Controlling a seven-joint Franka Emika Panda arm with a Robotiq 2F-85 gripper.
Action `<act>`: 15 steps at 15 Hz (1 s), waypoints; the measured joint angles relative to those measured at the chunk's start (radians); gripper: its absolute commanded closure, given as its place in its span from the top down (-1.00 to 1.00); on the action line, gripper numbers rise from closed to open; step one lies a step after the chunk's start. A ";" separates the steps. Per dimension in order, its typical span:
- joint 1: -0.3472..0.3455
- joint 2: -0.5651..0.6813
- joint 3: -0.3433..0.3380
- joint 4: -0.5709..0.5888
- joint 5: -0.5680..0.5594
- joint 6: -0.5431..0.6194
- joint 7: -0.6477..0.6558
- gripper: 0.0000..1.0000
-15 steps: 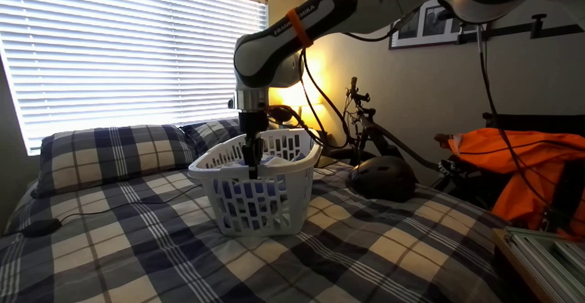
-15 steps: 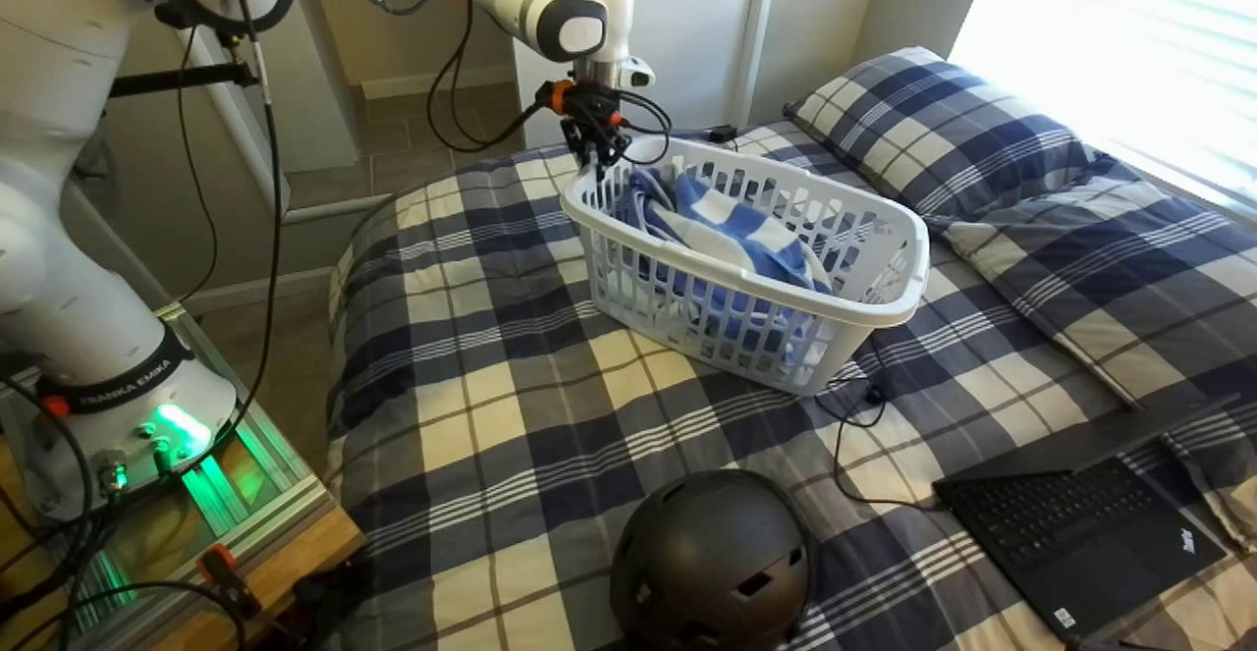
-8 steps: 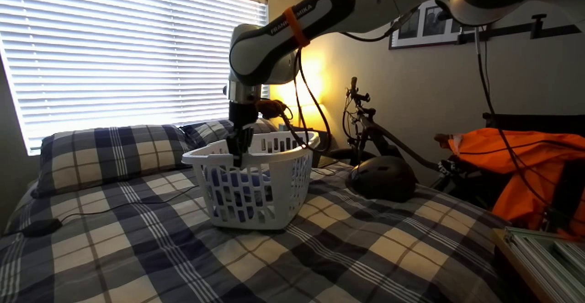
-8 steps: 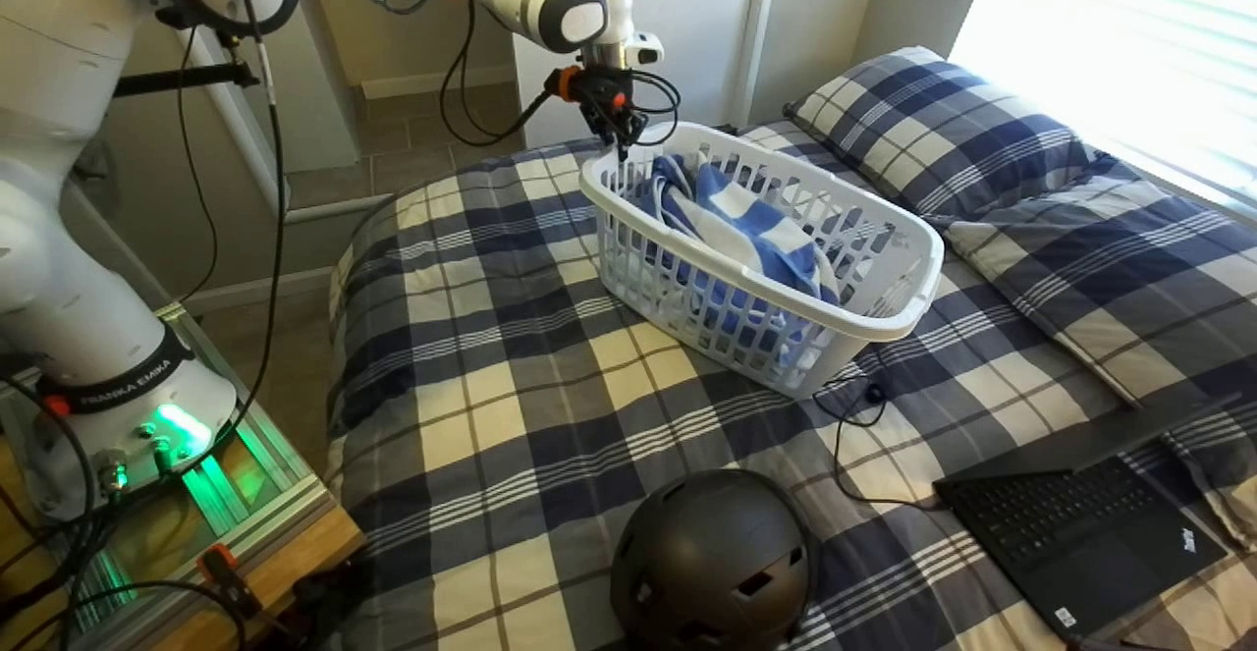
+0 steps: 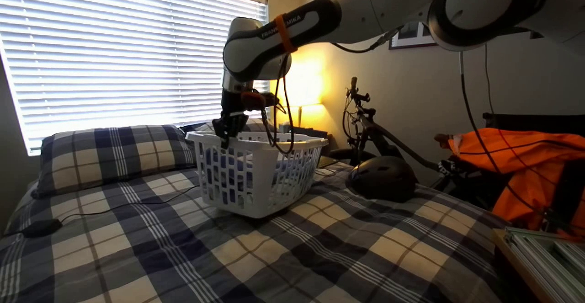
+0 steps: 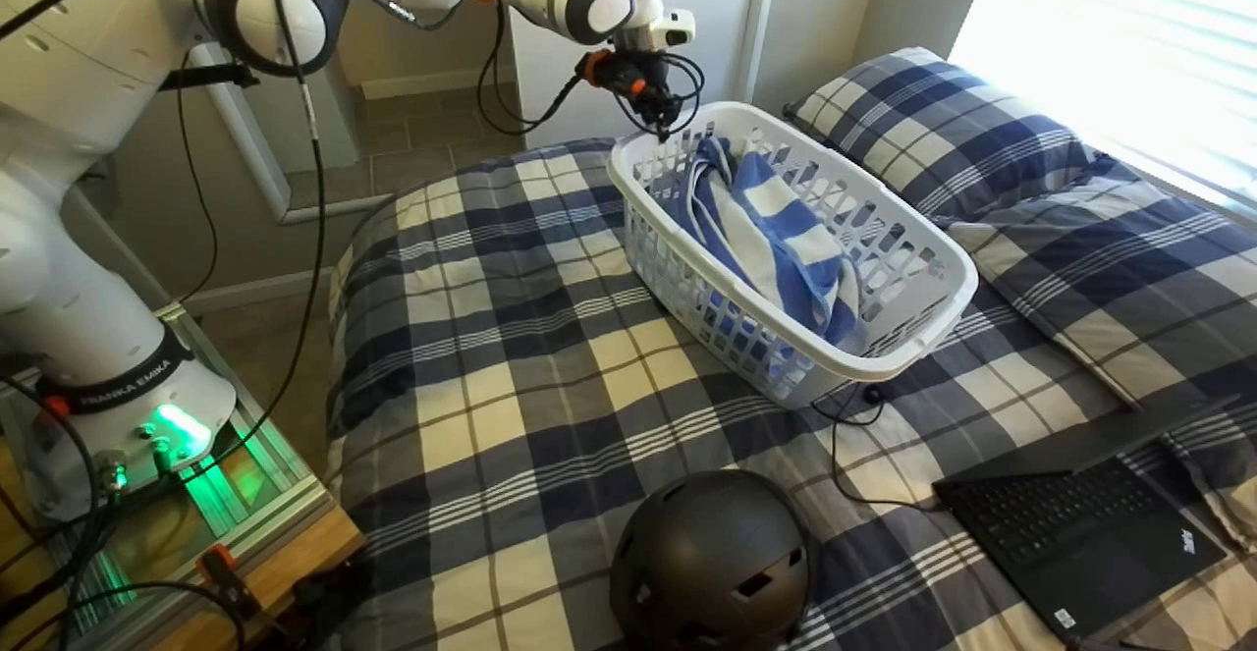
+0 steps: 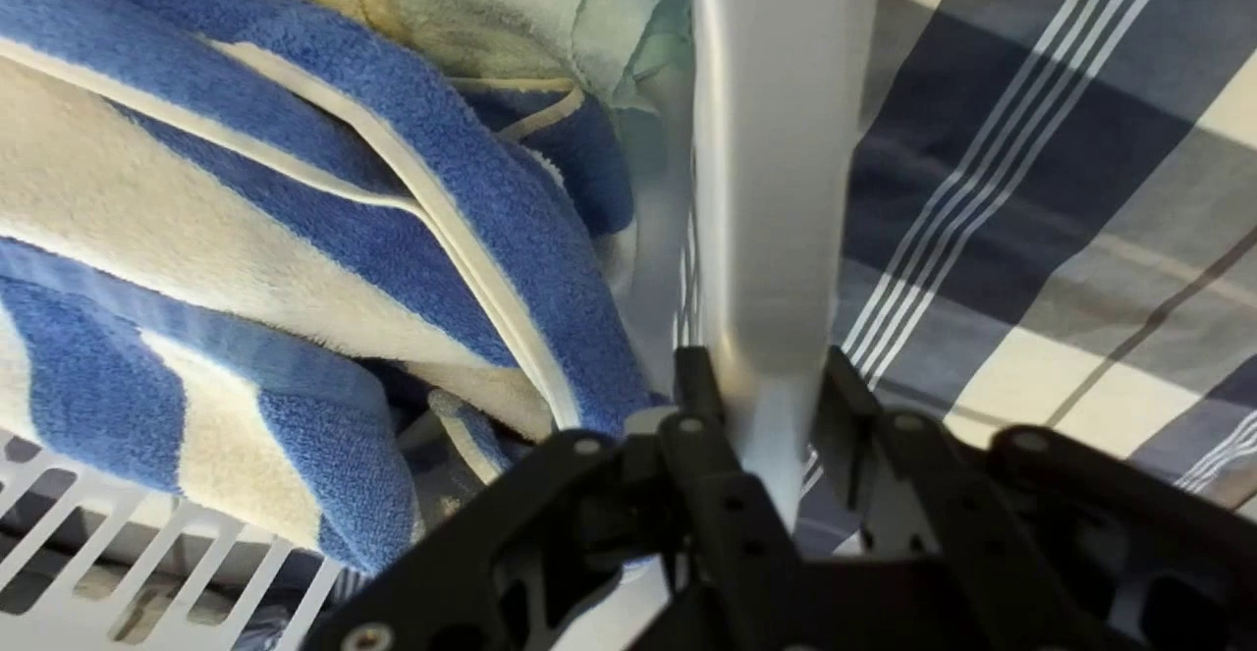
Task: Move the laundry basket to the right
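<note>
The white laundry basket (image 5: 256,179) is on the bed in both exterior views, with its slotted sides and thick rim (image 6: 756,296). A blue and white striped towel (image 6: 786,229) lies inside it with other cloth. My gripper (image 5: 226,136) is at one short end of the basket, pointing down at the rim; it also shows in an exterior view (image 6: 664,131). In the wrist view the rim (image 7: 786,160) runs between the fingers of the gripper (image 7: 771,386), one finger inside the basket and one outside. The contact of the pads is partly blurred.
A black helmet (image 6: 717,563) and an open laptop (image 6: 1090,543) lie on the plaid bed. A black cable (image 6: 840,455) runs from the laptop to near the basket's base. Pillows (image 6: 943,131) are at the head of the bed. A bicycle (image 5: 379,131) stands beyond.
The basket and my gripper have moved together. The gripped end swings left and away in an exterior view, right and up in the opposite view, so the basket has turned. The rim stays between the fingers.
</note>
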 measured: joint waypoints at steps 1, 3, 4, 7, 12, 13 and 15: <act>-0.001 0.020 -0.012 0.041 0.000 -0.008 0.029 -0.86; -0.005 0.059 -0.038 0.125 0.000 -0.027 0.088 -0.86; -0.006 0.079 -0.049 0.162 0.000 -0.031 0.115 -0.86; -0.006 0.147 -0.079 0.270 -0.002 -0.032 0.206 -0.86; 0.005 0.238 -0.120 0.415 -0.025 -0.062 0.328 0.45; 0.013 0.241 -0.132 0.433 -0.043 -0.094 0.331 0.62; 0.033 0.236 -0.152 0.456 -0.067 -0.196 0.314 0.91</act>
